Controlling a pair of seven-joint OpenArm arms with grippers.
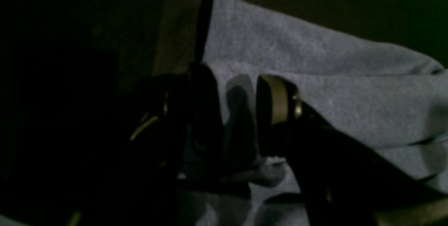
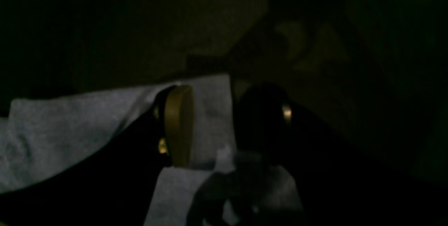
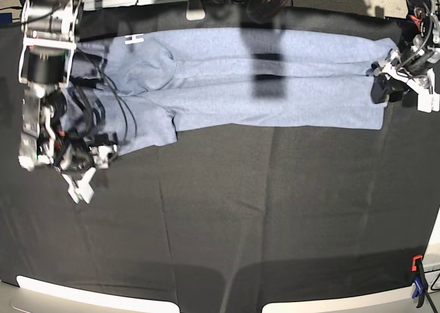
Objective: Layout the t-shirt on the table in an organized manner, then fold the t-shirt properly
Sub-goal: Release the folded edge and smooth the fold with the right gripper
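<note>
The blue-grey t-shirt (image 3: 234,79) lies as a long folded band across the far part of the black table (image 3: 240,217), with a white letter showing near its left end. My left gripper (image 3: 385,86) is above the band's right end. In the left wrist view its fingers (image 1: 276,100) stand apart over the t-shirt (image 1: 315,65), so the left gripper (image 1: 241,107) is open. My right gripper (image 3: 93,170) is at the band's lower left corner. The right wrist view shows the right gripper (image 2: 217,124) open, with the t-shirt's edge (image 2: 70,128) behind its fingers.
An orange and blue clamp (image 3: 417,289) sits at the table's near right edge. Cables and white devices (image 3: 196,10) lie beyond the far edge. The right arm's body (image 3: 45,65) covers the shirt's left end.
</note>
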